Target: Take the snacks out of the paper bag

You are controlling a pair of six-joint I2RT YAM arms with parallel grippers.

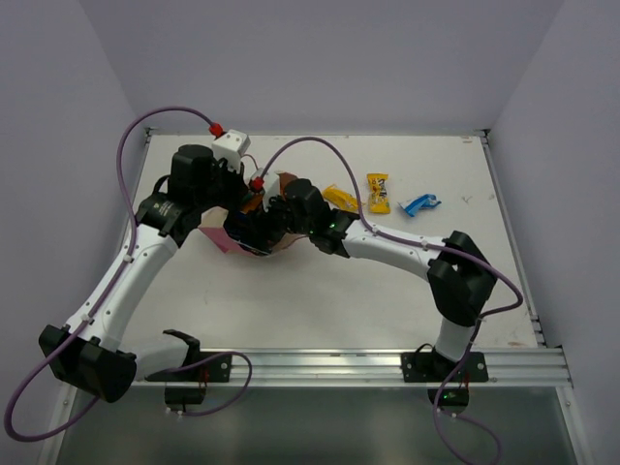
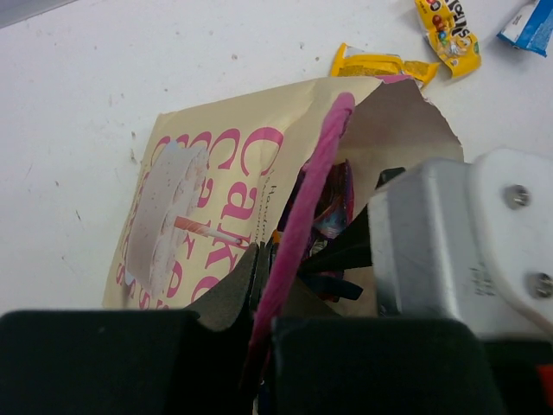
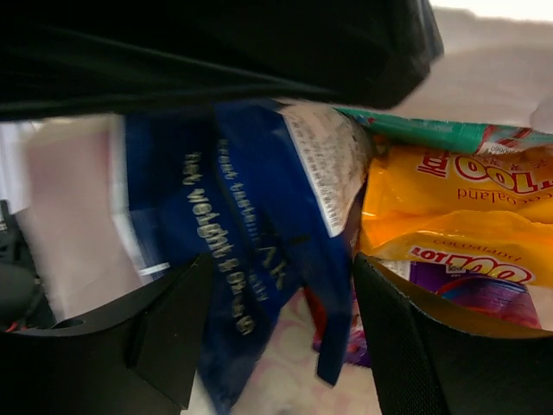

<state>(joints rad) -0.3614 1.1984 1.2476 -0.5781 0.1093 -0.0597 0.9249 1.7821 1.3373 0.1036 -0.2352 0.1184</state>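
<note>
One small paper bag [image 2: 203,186], cream with pink "Cake" lettering and a pale cake picture, was held upright by its handle, left of the middle of the white matte table [image 1: 291,300]. Its printed face was turned sideways, and its long axis ran upwards. Its torn-edged mouth pointed upwards.

Three packets lay outside on the table beside the bag. There were two glossy yellow crinkled sweet packets [image 2: 380,65] [image 2: 449,35] and one tiny blue-and-white wrapper [image 2: 527,26].

Four more showed inside the bag, packed together. These were a shiny dark blue packet with white print [image 3: 233,259], an orange pouch [image 3: 467,207], a teal-and-white strip [image 3: 449,134] above it, and a purple packet [image 3: 484,294] below.

The left gripper [image 2: 266,303] had its black fingers pressed together on the bag's pink cord handle, holding the mouth up.

The right gripper [image 3: 285,337] sat inside the mouth with its black fingers [image 3: 164,328] spread wide. The dark blue packet hung between them, and I could not tell whether either finger pressed on it.
</note>
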